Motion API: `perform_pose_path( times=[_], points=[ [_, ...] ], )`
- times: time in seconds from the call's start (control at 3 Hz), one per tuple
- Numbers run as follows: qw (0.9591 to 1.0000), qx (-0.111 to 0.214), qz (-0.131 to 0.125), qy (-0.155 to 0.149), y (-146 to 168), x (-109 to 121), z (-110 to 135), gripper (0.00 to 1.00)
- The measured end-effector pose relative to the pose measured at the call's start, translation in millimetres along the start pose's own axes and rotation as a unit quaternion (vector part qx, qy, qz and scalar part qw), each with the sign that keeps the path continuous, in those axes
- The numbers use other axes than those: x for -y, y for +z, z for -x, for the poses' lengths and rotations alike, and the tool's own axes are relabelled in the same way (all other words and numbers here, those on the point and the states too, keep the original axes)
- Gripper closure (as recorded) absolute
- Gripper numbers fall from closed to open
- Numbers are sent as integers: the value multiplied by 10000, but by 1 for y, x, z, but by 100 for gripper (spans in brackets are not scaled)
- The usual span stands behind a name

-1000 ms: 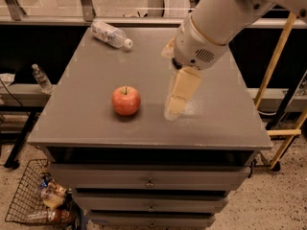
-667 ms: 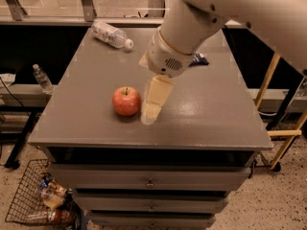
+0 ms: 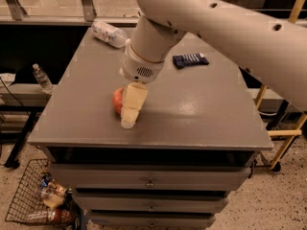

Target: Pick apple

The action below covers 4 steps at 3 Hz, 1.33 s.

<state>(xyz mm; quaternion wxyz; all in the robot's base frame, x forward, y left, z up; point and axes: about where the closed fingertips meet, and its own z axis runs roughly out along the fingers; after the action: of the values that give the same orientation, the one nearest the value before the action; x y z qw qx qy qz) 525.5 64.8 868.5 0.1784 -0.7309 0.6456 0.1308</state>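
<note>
The red-orange apple (image 3: pixel 117 101) sits on the grey table (image 3: pixel 192 114), left of the middle and near the front. Only its left side shows; the rest is hidden behind my gripper. My gripper (image 3: pixel 128 120) is cream-coloured and points down from the large white arm. It stands right at the apple's front right side, with its tip close to the tabletop. I cannot tell whether it touches the apple.
A clear plastic bottle (image 3: pixel 109 33) lies at the table's back left. A dark blue packet (image 3: pixel 190 60) lies at the back right. Drawers run below the front edge. A wire basket (image 3: pixel 36 195) with litter stands on the floor to the left. A yellow frame (image 3: pixel 284 133) stands to the right.
The arm has swung left across the table. The gripper has moved from the apple's right side to right in front of it and now covers most of it. The apple has not moved.
</note>
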Motion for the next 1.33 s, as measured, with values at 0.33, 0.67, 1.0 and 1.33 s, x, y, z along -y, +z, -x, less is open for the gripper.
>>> perform_pose_path(
  times=[0.33, 0.67, 1.0, 1.33],
  points=[
    [9999, -146, -21, 38, 12, 10, -7, 25],
    [9998, -195, -20, 61, 17, 13, -13, 48],
    [10000, -75, 4, -10, 13, 14, -11, 72],
    [9994, 236, -68, -238, -16, 14, -2, 94]
  ],
)
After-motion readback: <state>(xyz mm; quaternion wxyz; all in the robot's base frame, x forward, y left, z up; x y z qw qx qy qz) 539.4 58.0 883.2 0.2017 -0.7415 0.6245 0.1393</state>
